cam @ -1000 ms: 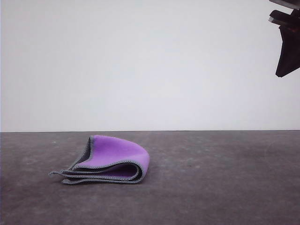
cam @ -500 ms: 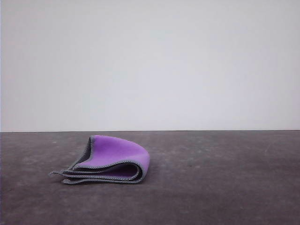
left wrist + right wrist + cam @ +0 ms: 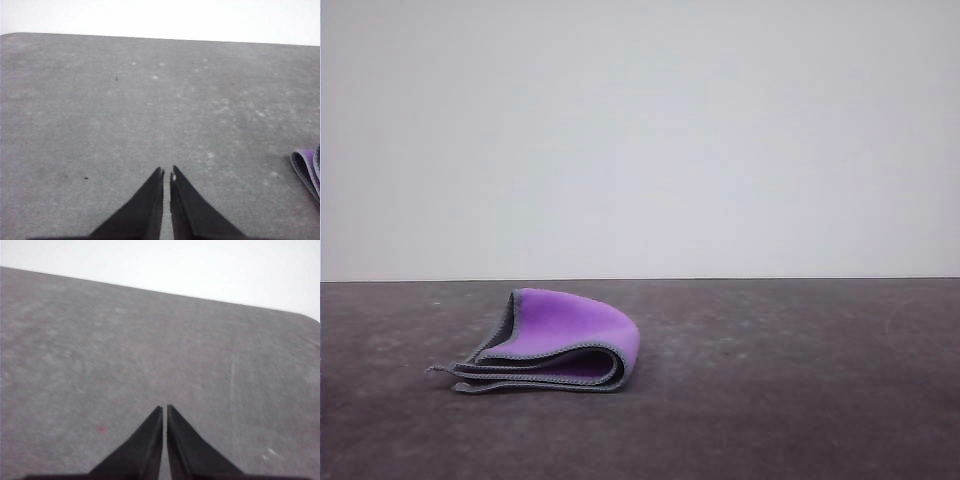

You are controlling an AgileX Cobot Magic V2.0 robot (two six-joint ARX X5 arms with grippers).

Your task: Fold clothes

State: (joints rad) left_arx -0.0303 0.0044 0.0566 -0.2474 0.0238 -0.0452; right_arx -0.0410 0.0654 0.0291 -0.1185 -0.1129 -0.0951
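The clothes [image 3: 555, 342] are one small cloth lying folded in layers on the dark grey table, left of centre in the front view. Its purple face shows on top and grey stitched edging runs along the stacked edges. A corner of the cloth [image 3: 309, 169] shows in the left wrist view, off to one side of my left gripper [image 3: 166, 173], which is shut and holds nothing above bare table. My right gripper [image 3: 164, 409] is also shut and holds nothing, with only table surface under it.
The dark grey table [image 3: 790, 380] stretches wide around the cloth, with a plain white wall behind it. The table's far edge [image 3: 150, 37] and a rounded far corner [image 3: 307, 316] appear in the wrist views.
A second ago my right arm hung at the upper right of the front view; it has since moved out of that view. The cloth has not moved.
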